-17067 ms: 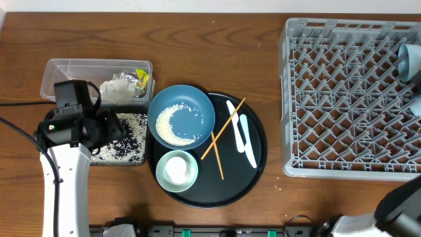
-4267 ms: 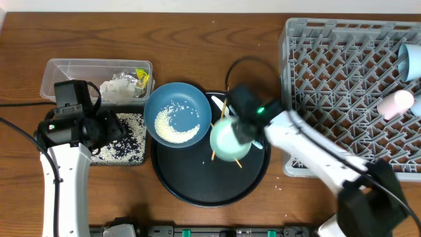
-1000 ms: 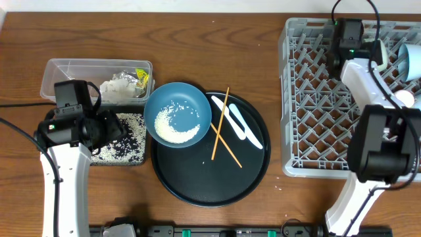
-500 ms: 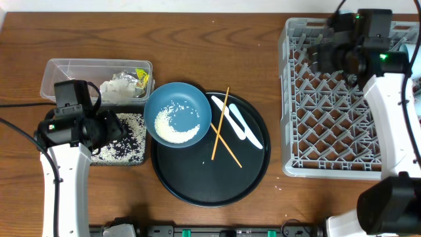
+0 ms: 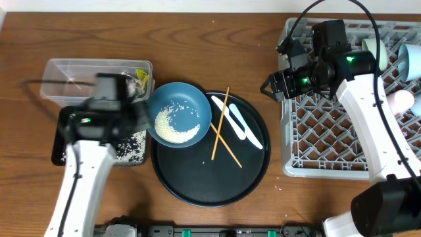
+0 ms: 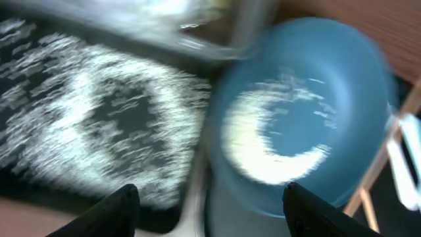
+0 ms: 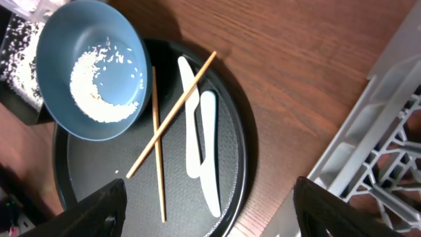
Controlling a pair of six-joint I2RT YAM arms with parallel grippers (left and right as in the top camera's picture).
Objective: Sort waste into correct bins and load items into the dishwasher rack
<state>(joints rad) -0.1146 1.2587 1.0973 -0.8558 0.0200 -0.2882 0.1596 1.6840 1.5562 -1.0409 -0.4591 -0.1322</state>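
Two pairs of fingers are spread wide, and neither pair holds anything. The left wrist view is blurred. In it the large blue bowl sits just ahead of the left fingers, its near rim lying between the two tips. It is glossy deep blue, with a crescent of white rice grains on its floor.

Left of those fingers lies the shallow black rectangular tray, its floor sprinkled with more white rice. Beyond it is the clear plastic tub, holding crumpled white tissue paper and a yellow-green snack wrapper.

The right fingers hang over the wooden surface between the round black tray and the grey dishwasher rack. Ahead of them on the round tray lie two thin wooden chopsticks, crossed. Next to them is the white plastic spoon, alongside a second long white piece. The blue bowl rests partly on that tray's rim.

Well behind the right fingers, among the rack's pegs, sit a pale-green bowl and a whitish cup.
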